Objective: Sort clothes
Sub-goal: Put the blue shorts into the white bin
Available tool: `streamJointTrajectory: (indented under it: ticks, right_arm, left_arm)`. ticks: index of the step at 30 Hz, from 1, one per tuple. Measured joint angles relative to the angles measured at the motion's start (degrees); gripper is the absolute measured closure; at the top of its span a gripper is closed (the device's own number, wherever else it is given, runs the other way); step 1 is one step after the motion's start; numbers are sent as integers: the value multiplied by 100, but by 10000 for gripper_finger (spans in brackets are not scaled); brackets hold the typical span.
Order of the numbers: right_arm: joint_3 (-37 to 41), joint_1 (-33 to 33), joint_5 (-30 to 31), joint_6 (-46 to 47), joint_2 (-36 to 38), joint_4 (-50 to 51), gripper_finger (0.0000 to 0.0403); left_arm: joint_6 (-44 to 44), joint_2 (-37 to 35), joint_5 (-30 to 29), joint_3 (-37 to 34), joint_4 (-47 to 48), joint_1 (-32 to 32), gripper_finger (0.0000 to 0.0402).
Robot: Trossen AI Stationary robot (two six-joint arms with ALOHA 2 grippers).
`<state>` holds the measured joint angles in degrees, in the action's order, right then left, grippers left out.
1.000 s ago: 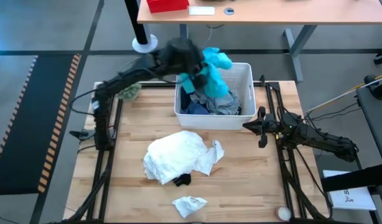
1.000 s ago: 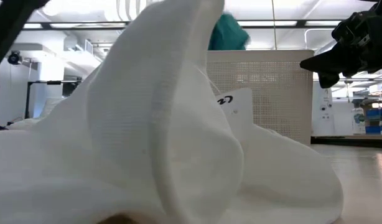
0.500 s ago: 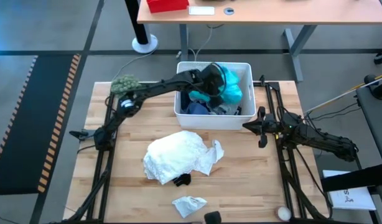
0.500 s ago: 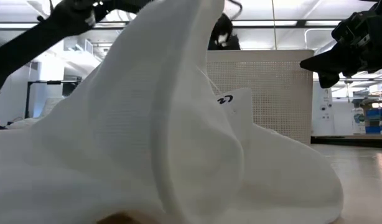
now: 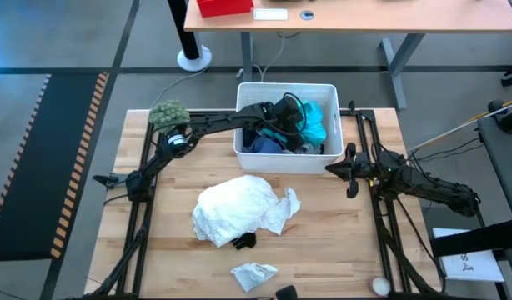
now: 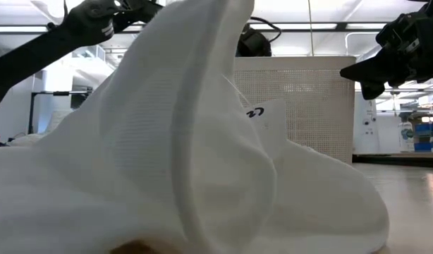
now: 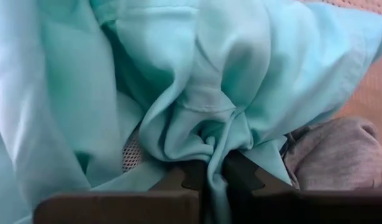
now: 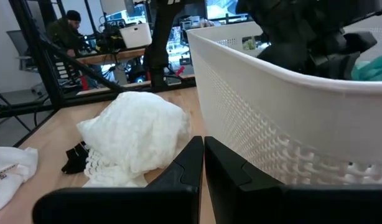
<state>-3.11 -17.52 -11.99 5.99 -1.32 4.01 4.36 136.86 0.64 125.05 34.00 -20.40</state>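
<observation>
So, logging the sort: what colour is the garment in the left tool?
Turquoise garment, pinched by the left tool; clearest in the left wrist view.

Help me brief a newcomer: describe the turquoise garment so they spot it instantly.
Find the white bin at the table's far edge. The turquoise garment lies bunched in it, pinched by the left gripper. It is the only bright blue-green piece there, beside darker blue and grey clothes.

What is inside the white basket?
The white bin holds turquoise cloth, pinched by the left gripper, plus grey and navy clothes. Anything beneath them is covered.
</observation>
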Motion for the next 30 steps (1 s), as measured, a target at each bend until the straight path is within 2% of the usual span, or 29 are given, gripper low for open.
streamJointTrajectory:
  ticks: [2, 6, 9, 16, 20, 25, 30]
  right_arm:
    - [2, 0, 2, -228, 1, 0, 403]
    - [1, 2, 2, -1508, 2, 0, 403]
    - [0, 0, 2, -2015, 0, 0, 403]
    - [2, 2, 2, -1919, 0, 0, 403]
    - [0, 1, 1, -1599, 0, 0, 403]
    - [0, 0, 2, -1601, 2, -2, 403]
    - [0, 0, 4, -1584, 2, -2, 403]
  left_arm:
    - [94, 0, 0, -93, -154, -2, 376]
    - [114, -7, 0, -129, -203, 8, 336]
    - [85, -33, 14, -55, -148, 24, 299]
    - [-217, -337, 17, 424, 69, 154, 202]
    - [-581, -665, 17, 860, 459, 314, 163]
    - [-834, -1398, 10, 910, 583, 528, 157]
    - [-997, -2122, -13, 910, 704, 682, 185]
